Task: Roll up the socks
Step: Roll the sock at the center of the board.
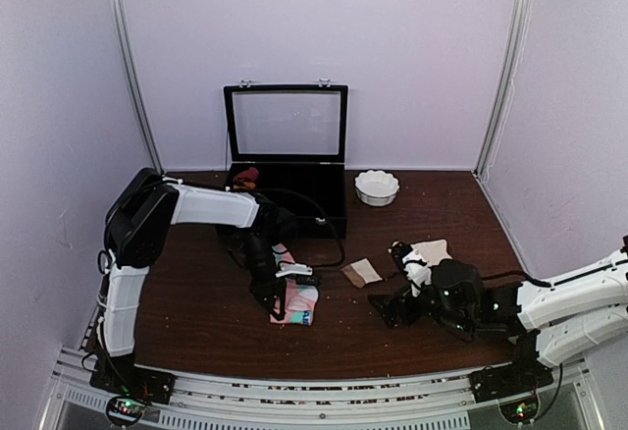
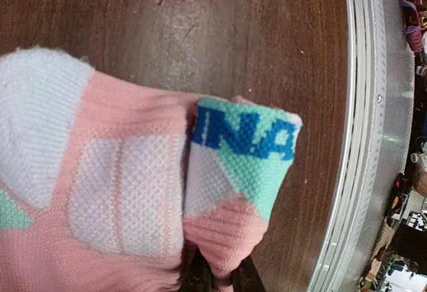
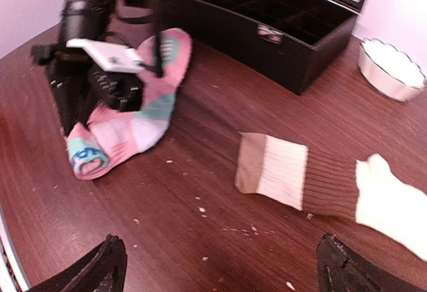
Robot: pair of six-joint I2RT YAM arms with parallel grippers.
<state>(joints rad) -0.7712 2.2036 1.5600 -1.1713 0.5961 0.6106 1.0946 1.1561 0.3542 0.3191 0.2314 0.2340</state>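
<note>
Down on the dark table (image 1: 186, 322), the left tool (image 2: 215, 282) pinches the folded end of the pink sock (image 2: 120, 192) tight. The right tool (image 3: 220, 275) is wide open and empty. The cream sock (image 3: 283, 175) lies just ahead of it, stretched sideways.

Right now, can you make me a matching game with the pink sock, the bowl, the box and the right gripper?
Things:
1. pink sock
2. white bowl
3. black box
4. right gripper

States:
A. open, holding nothing
B. lid standing up
C. pinched by the left gripper
D. at the back, right of the black box

Pairs: 1-C, 2-D, 3-B, 4-A
</note>
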